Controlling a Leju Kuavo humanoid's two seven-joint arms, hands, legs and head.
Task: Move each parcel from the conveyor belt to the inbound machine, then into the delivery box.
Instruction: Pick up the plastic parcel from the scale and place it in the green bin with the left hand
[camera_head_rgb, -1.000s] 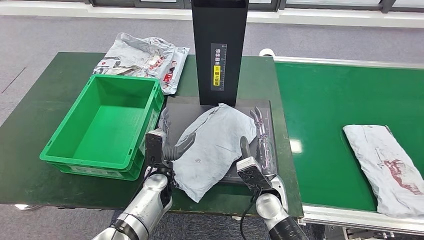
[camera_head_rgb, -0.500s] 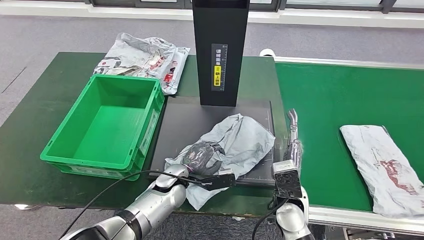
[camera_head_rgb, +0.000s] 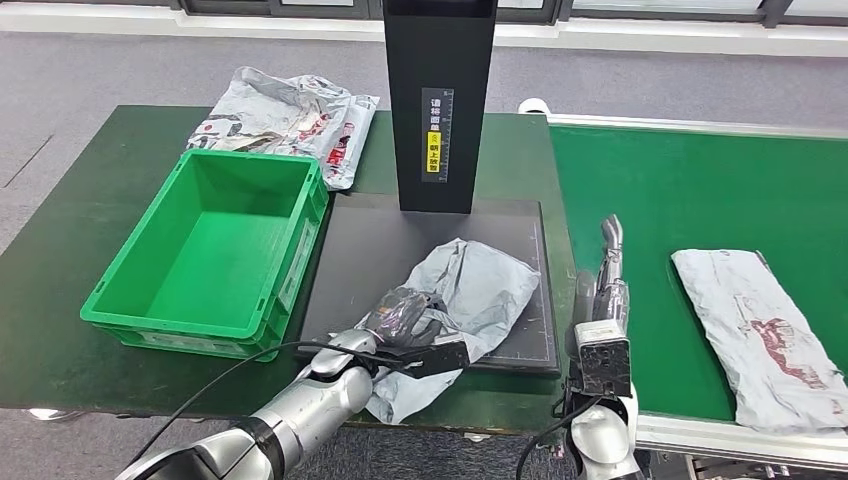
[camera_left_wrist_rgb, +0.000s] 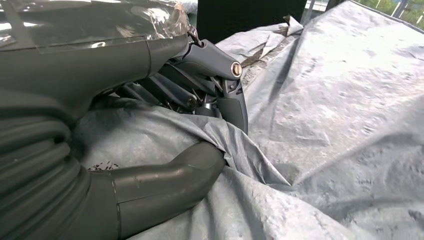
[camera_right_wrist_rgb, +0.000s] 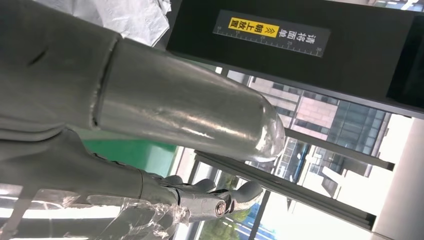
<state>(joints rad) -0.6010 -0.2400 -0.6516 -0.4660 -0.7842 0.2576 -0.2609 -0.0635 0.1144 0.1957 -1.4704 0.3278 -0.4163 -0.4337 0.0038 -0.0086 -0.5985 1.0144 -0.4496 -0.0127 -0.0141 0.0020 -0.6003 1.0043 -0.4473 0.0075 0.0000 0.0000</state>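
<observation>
Left hand (camera_head_rgb: 403, 313) fingers clenched into crumpled grey parcel (camera_head_rgb: 480, 290), right hand (camera_head_rgb: 606, 275) fingers straight, empty, beside it

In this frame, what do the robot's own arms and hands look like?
Both arms are silver metal with black segments and thin black cables running along them. Each wrist carries a black camera block. The left hand has a grey ribbed cover, thick grey thumb, darker fingers and clear plastic wrap; the right hand is grey and slender.

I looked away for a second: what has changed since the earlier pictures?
The left hand turned over and gripped the crumpled grey plastic parcel on the black scanner plate. The right hand pulled back toward the belt; the belt's parcel crept closer. The green crate stayed empty.
</observation>
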